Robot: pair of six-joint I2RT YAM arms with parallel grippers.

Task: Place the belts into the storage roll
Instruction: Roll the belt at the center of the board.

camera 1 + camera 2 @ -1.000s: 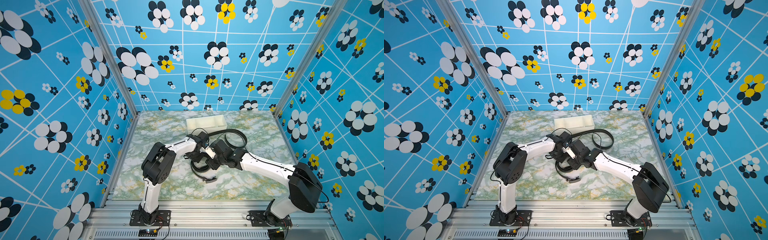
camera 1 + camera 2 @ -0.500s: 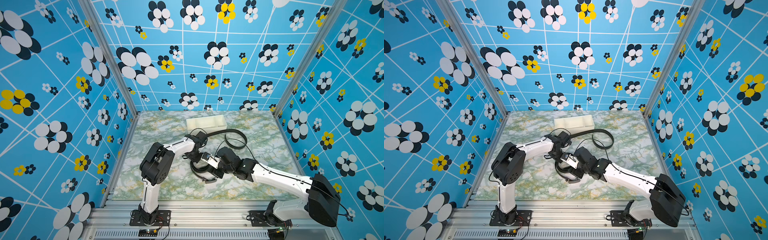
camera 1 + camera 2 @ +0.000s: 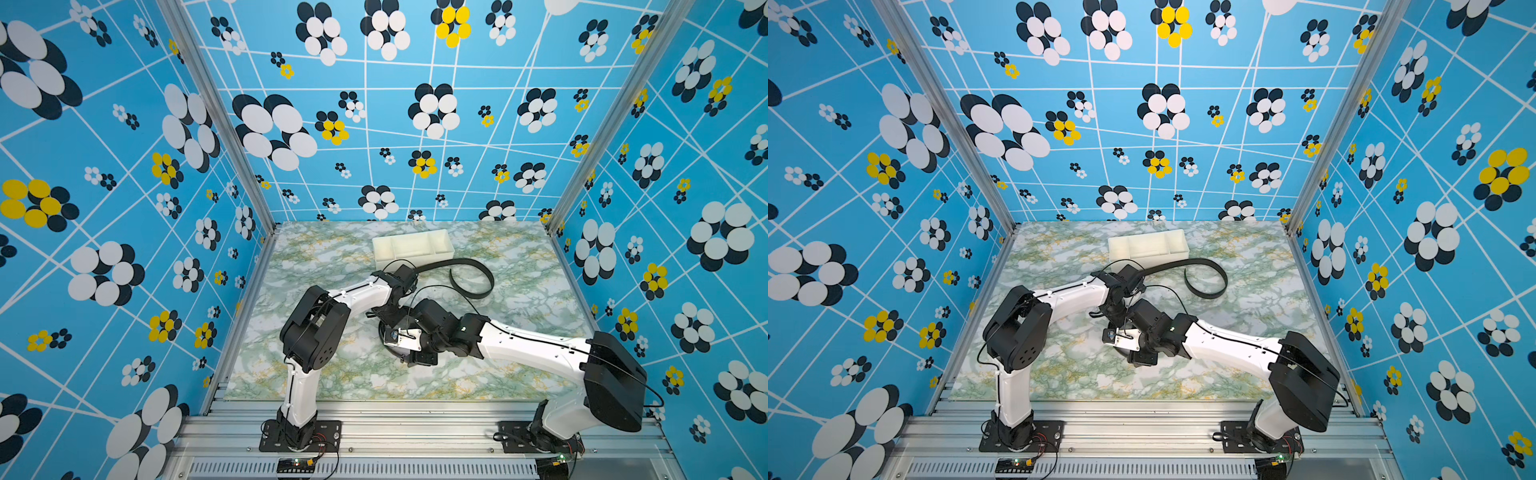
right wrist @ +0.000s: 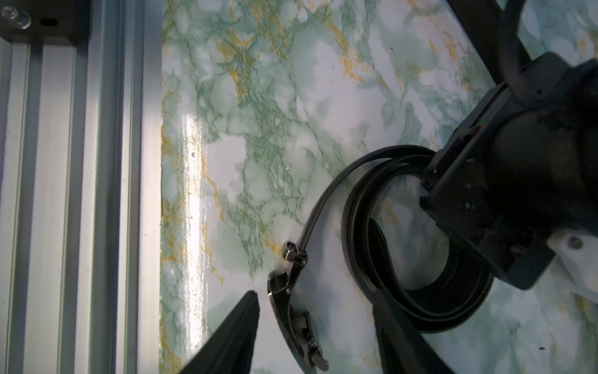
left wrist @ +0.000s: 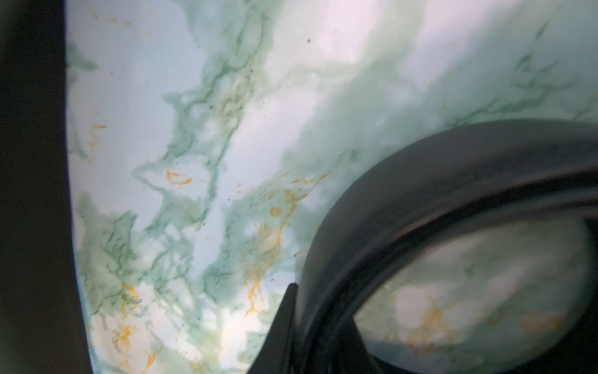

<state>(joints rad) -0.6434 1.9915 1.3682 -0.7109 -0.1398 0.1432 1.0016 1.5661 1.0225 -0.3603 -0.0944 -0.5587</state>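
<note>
From my console, the storage roll [image 3: 411,248] sits at the far edge of the surface [image 3: 316,266], and I see nothing in its compartments. The loose belt [image 3: 465,262] lies in an open curve just beside the storage roll, on the side facing the arm bases. One end of it disappears behind the left arm's wrist.

The coiled belt [image 4: 356,233] is well apart from the storage roll, further toward the bases, with its strap on edge on the surface. The left gripper [image 3: 388,322] is down on that coil with its jaws almost together. Its fingertips are hidden, but I judge that it pinches the coil's wall so the turns cannot spring open.

The buckle [image 4: 291,301] trails off the coil on a short free tail and rests on the surface. My right gripper [image 4: 314,293] is open, with one jaw on each side of the buckle. As far as the right wrist view shows, it touches neither the buckle nor the coil.

I read this as tucking the tail in before the coil goes to a compartment. If the left pinch slipped, the coil could unwind.
</note>
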